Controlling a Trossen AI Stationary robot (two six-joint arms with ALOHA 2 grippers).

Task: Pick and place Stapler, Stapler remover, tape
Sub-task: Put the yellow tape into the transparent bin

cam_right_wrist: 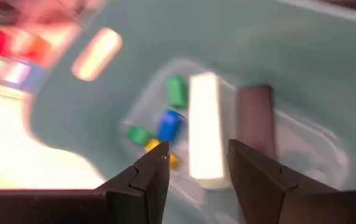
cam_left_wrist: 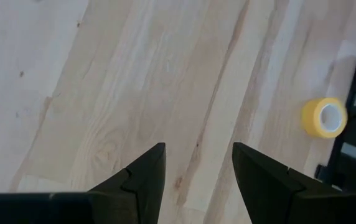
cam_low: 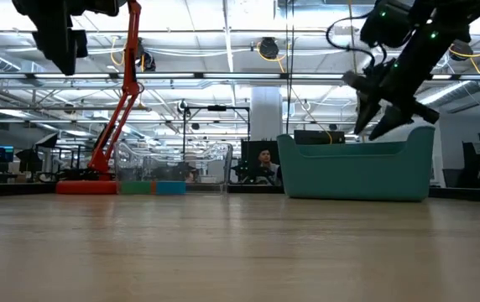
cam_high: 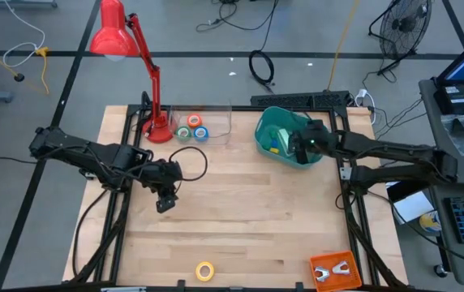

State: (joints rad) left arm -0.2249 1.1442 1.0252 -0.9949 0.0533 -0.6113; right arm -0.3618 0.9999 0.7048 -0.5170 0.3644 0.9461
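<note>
Pale wooden tabletop fills the overhead view, ringed by a cluttered workshop floor. At nine o'clock the left gripper (cam_high: 165, 200) hangs over bare wood, fingers apart and empty. At eleven o'clock three tape rolls (cam_high: 192, 128) sit in a clear box (cam_high: 216, 122) beside the red lamp (cam_high: 126, 57); the yellow tape roll (cam_high: 205, 270) lies alone at six o'clock. At one o'clock the right gripper (cam_high: 303, 144) hovers over the teal bin (cam_high: 266, 139), fingers parted, holding nothing. Withdrawing straight up should clear the rim. At five o'clock lies an orange tray holding two pale items, one possibly the staple remover. A dark bar (cam_right_wrist: 256, 121) inside the bin may be the stapler; blur prevents certainty.
</note>
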